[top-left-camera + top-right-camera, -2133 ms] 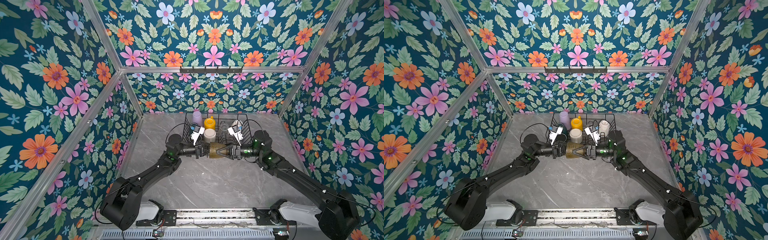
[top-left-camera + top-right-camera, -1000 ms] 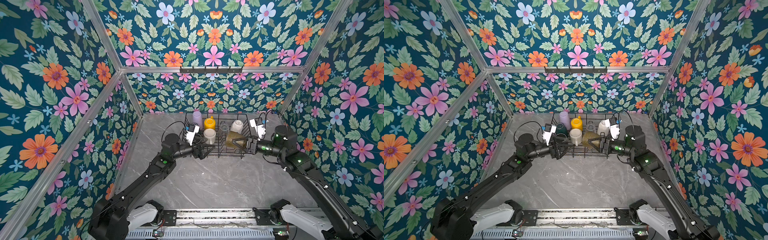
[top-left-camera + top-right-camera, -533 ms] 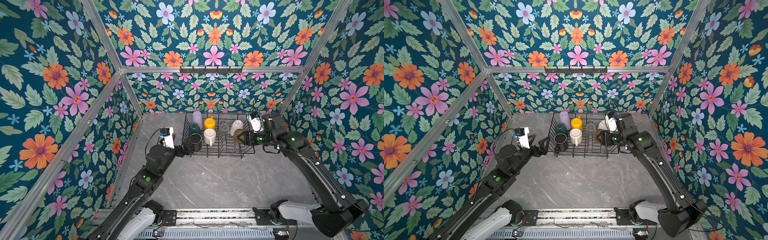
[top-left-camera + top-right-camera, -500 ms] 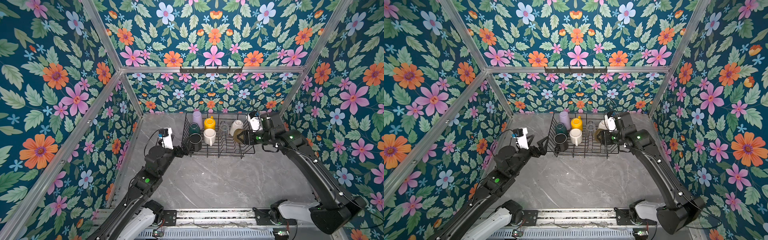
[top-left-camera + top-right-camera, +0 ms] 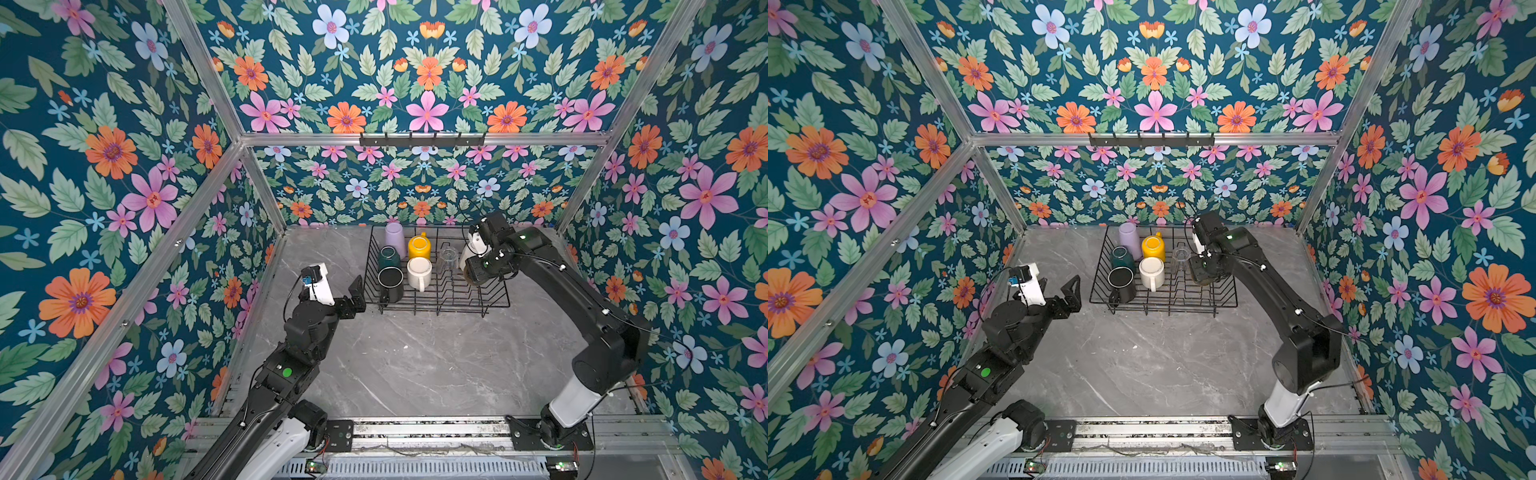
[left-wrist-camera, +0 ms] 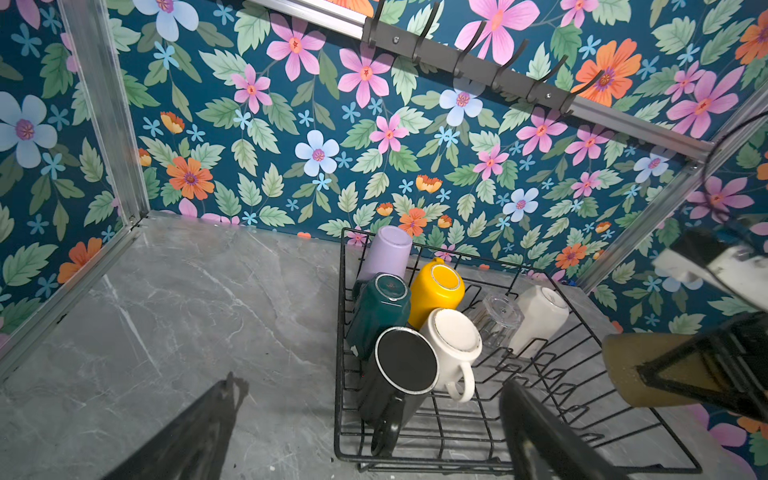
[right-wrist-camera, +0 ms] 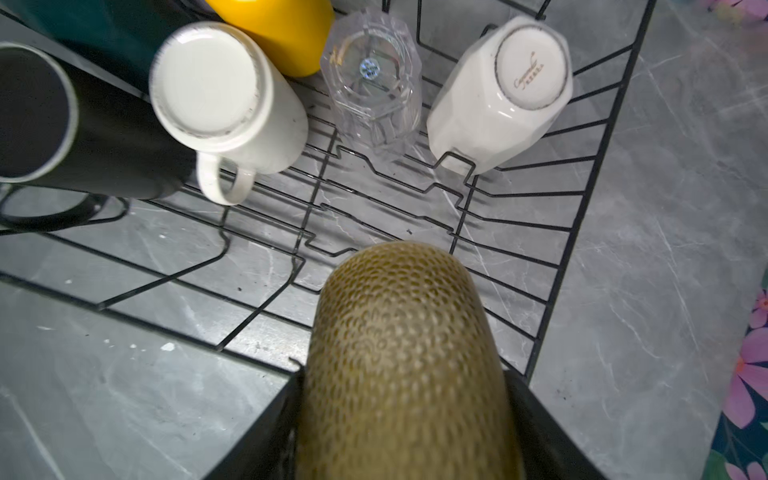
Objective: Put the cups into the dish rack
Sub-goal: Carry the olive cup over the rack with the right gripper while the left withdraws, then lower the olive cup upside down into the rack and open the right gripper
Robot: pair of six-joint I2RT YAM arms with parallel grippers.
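The right fingers (image 7: 266, 440) clamp a dimpled amber glass (image 7: 399, 353), seemingly above the wire dish rack (image 7: 596, 174); left fingers (image 6: 540, 436) apart.

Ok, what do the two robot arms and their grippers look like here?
Left arm and right arm: black jointed links, a white segment near the base, thin black cables, a green light. Each wrist carries a white camera block; the fingers are black.

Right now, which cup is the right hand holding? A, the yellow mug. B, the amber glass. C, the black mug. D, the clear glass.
B: the right hand is closed around the amber glass, holding it over the rack.
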